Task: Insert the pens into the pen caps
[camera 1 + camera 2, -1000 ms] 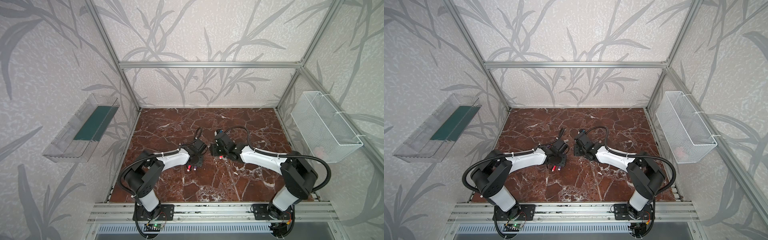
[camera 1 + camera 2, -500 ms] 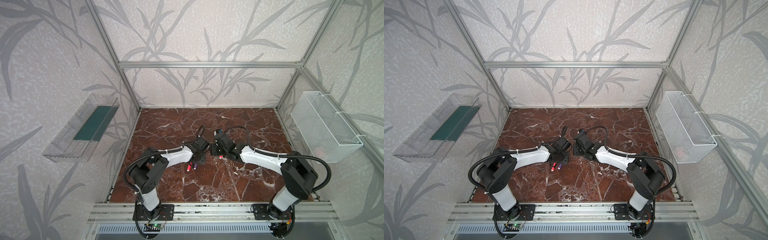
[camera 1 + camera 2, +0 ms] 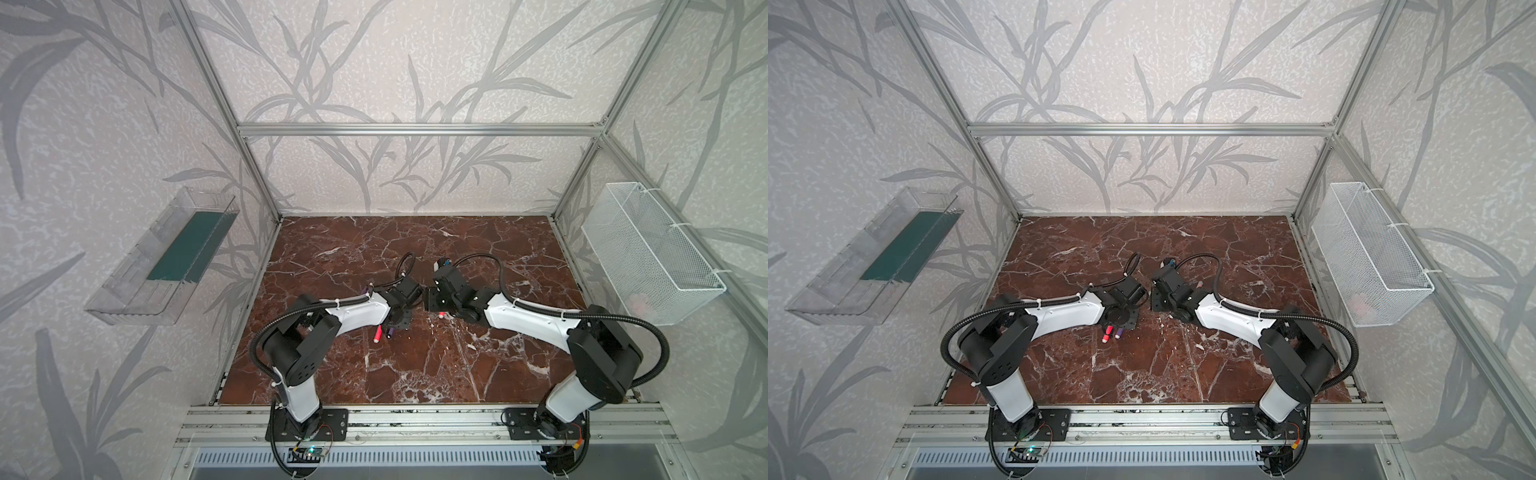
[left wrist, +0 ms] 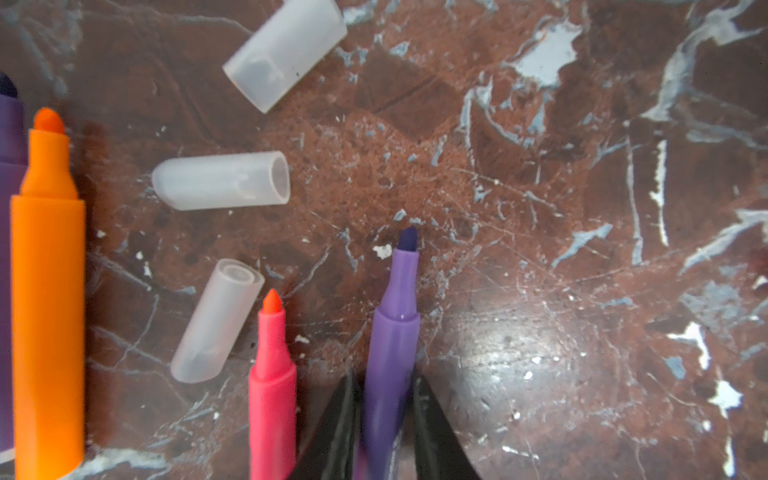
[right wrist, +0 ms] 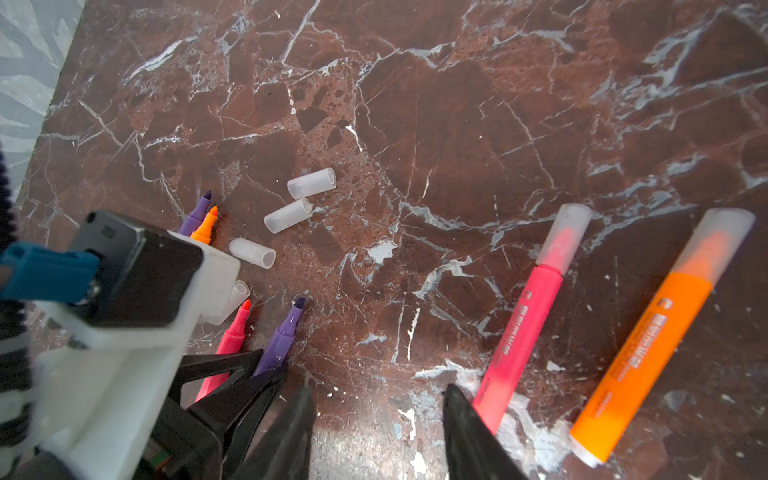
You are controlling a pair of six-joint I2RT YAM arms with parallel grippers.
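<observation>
In the left wrist view my left gripper is part open around a purple pen that lies low over the marble, tip bare. Beside it lie a pink pen, an orange pen and a second purple pen, all uncapped. Three loose pen caps lie just ahead of the tips. In the right wrist view my right gripper stands open over bare marble, apart from a capped pink pen and a capped orange pen. Both top views show the pink pen's end under the left wrist.
A clear plastic tray hangs on the left wall and a white wire basket on the right wall. Aluminium posts frame the marble table. The two wrists nearly meet at the table's middle.
The left arm's elbow has swung a little toward the middle while its wrist stayed over the pens. The right arm has hardly moved.
</observation>
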